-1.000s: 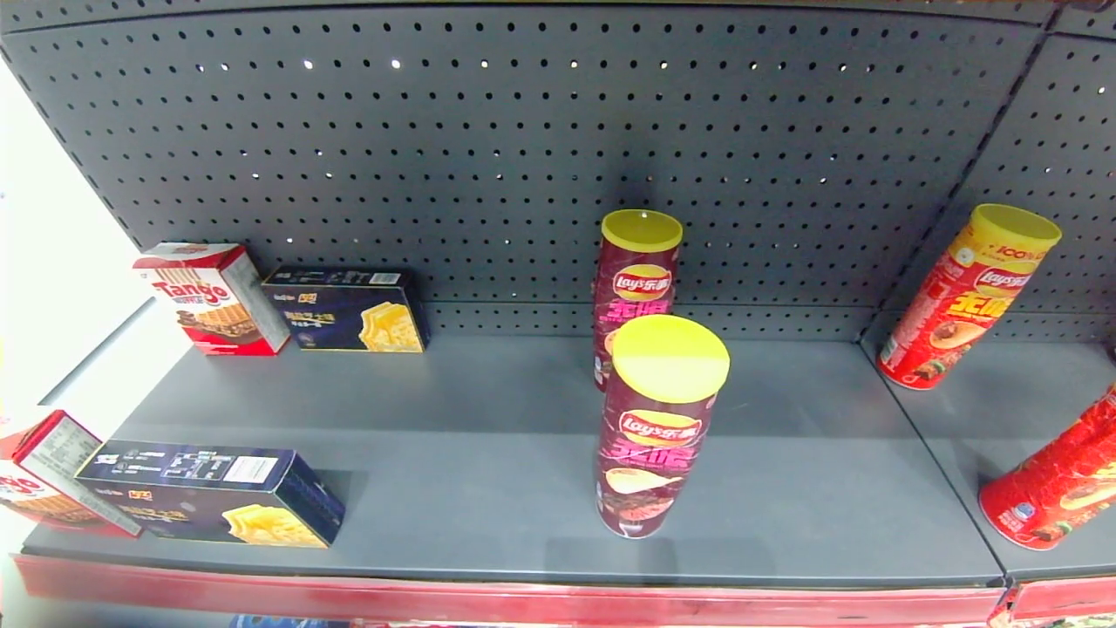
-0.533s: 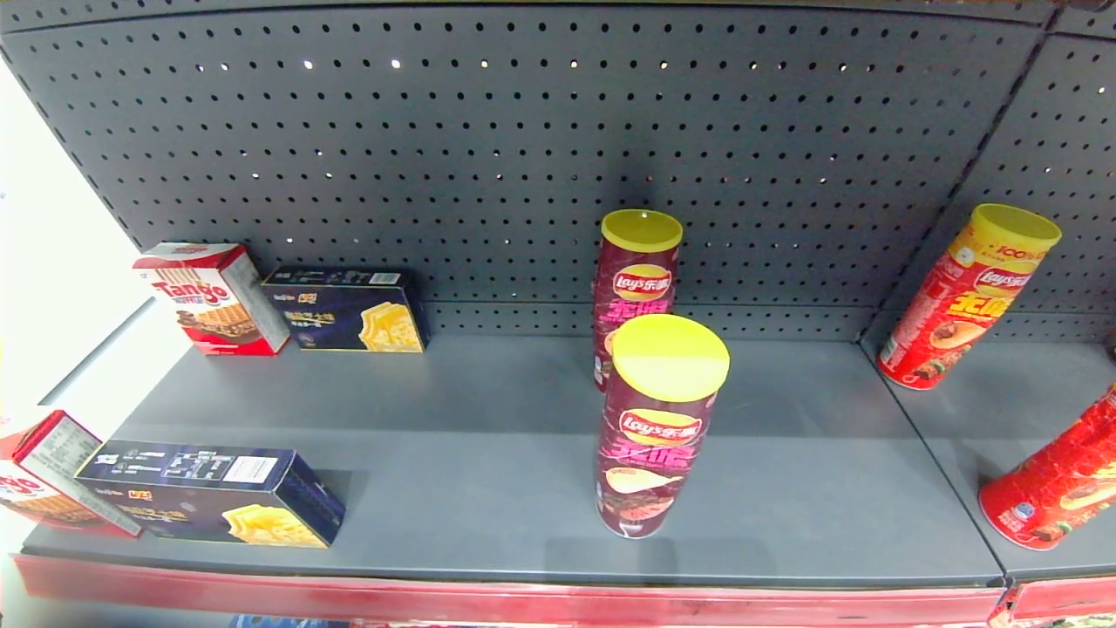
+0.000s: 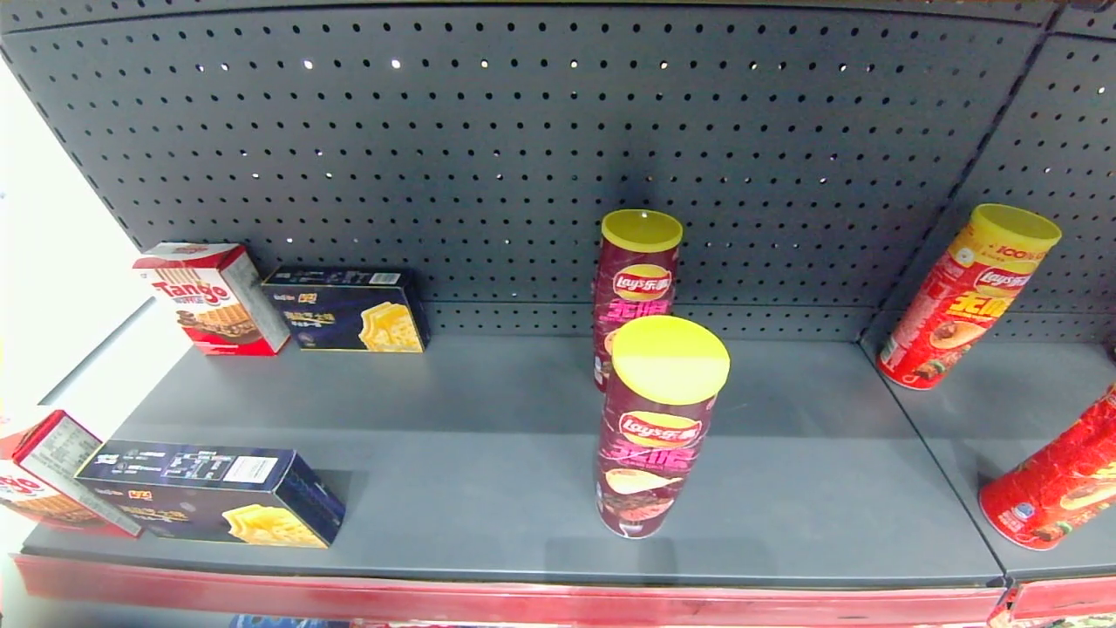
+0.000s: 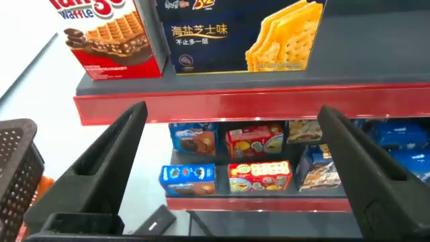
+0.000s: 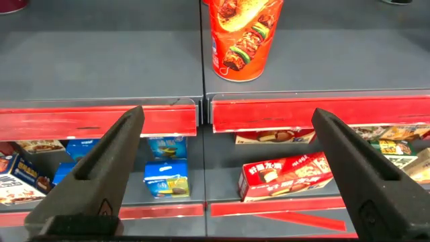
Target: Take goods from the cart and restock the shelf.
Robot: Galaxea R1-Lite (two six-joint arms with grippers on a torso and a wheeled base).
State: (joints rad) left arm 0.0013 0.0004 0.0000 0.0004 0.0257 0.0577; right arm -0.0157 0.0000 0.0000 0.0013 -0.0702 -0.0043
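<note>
On the grey shelf two maroon chip cans with yellow lids stand upright in the middle, one near the front and one behind it. Red chip cans stand on the adjoining shelf section to the right. Wafer and cracker boxes sit at the left: a red box and a dark blue box at the back, another pair at the front. My left gripper is open below the shelf's red front edge, empty. My right gripper is open too, facing a red can.
A perforated grey back panel rises behind the shelf. Lower shelves hold several small snack boxes. A dark mesh basket edge shows in the left wrist view. Bare shelf lies between the boxes and the cans.
</note>
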